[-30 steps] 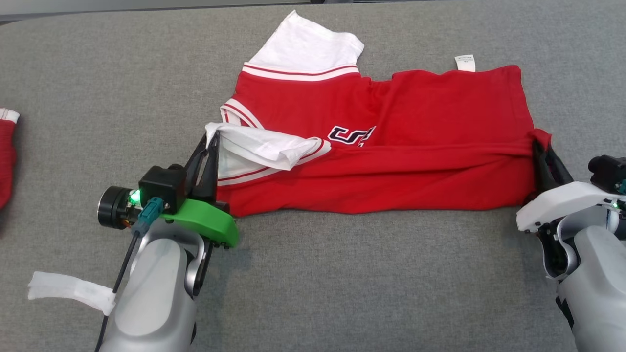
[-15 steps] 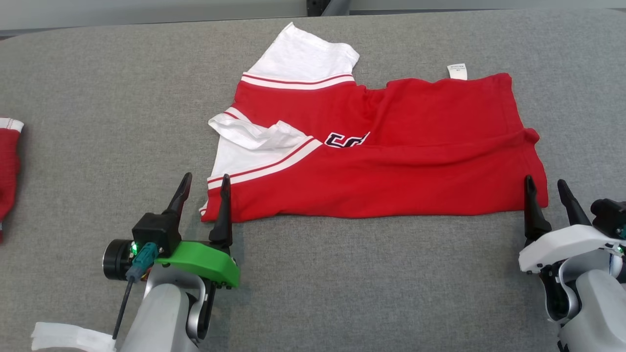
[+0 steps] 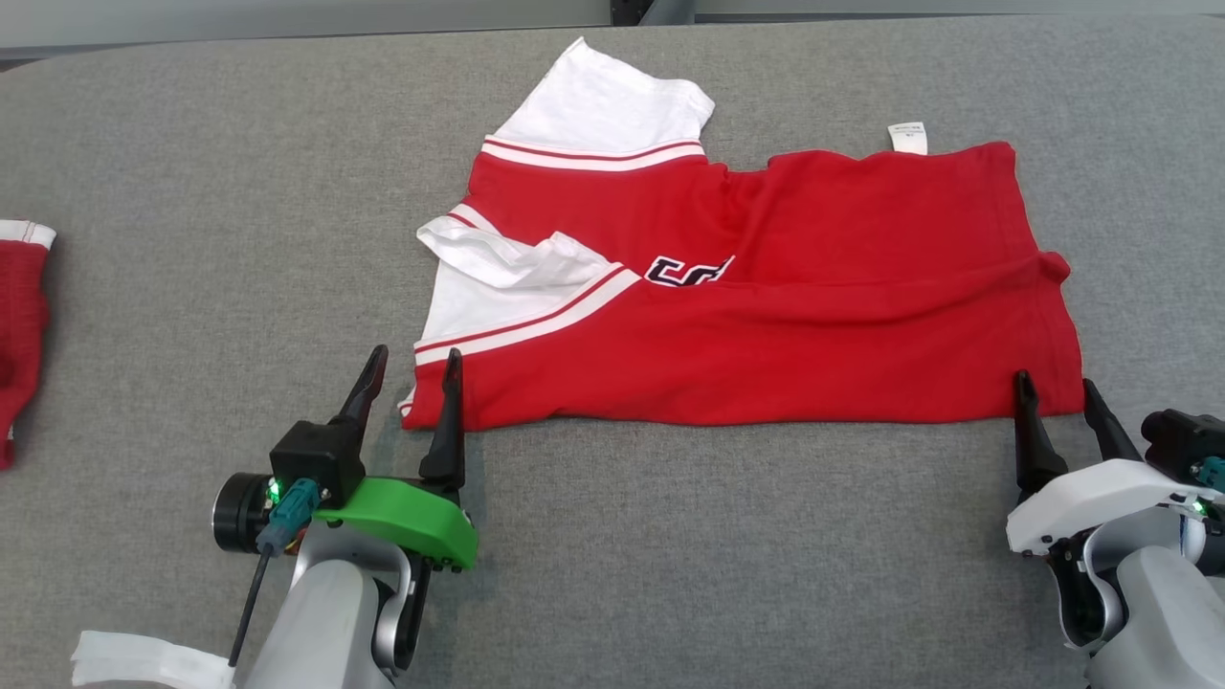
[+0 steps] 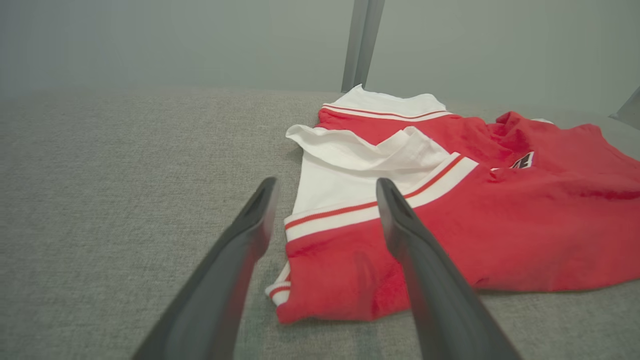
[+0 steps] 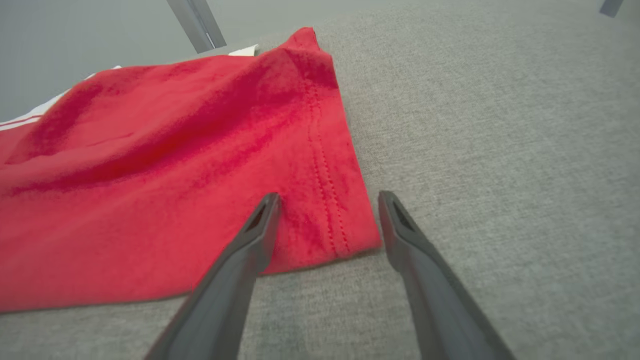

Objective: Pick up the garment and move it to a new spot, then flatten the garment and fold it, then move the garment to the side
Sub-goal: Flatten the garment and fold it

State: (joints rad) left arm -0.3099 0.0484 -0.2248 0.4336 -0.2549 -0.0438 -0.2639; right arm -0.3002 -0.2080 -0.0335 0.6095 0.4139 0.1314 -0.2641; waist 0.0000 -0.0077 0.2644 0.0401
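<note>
The garment (image 3: 766, 316) is a red shirt with white, red-striped sleeves and dark lettering, lying folded lengthwise on the grey table (image 3: 670, 555). Its near edge runs straight from left to right. My left gripper (image 3: 416, 368) stands open at the near left corner of the garment (image 4: 450, 240), nothing between its fingers. At the near right corner my right gripper (image 3: 1057, 392) is open too, its fingertips either side of the hem of the garment (image 5: 200, 175) and holding nothing.
Another red cloth (image 3: 19, 325) with a white band lies at the table's left edge. A strip of white tape (image 3: 144, 660) hangs by my left forearm. A white label (image 3: 907, 137) sticks out at the garment's far edge.
Both grippers have let go of the garment's corners, opened and drawn back toward me. The folded-over flap has dropped flat onto the shirt. The head camera has shifted slightly.
</note>
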